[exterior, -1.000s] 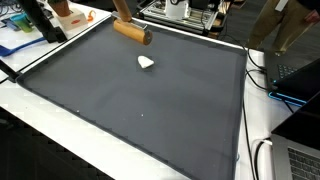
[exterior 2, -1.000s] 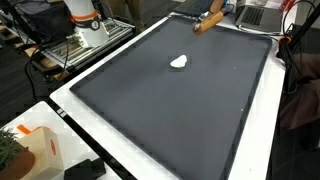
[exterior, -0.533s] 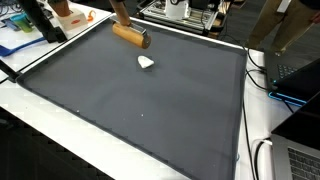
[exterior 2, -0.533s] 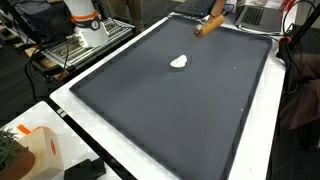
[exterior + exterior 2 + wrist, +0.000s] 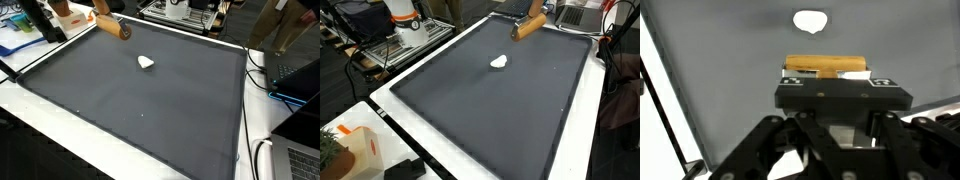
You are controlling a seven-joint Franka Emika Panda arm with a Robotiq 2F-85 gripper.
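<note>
Gripper (image 5: 830,79) clamped, wooden roller (image 5: 826,66) between fingers — crosswise

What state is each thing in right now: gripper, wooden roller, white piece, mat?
gripper: shut on the wooden roller.
wooden roller: held crosswise in the jaws.
mat: spread flat.
white piece: loose on the mat, apart from the gripper.

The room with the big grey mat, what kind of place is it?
Probably a robotics lab or workshop: a robot base stands beside the grey mat, a laptop sits near its edge, and the pincer grips a wooden roller.
</note>
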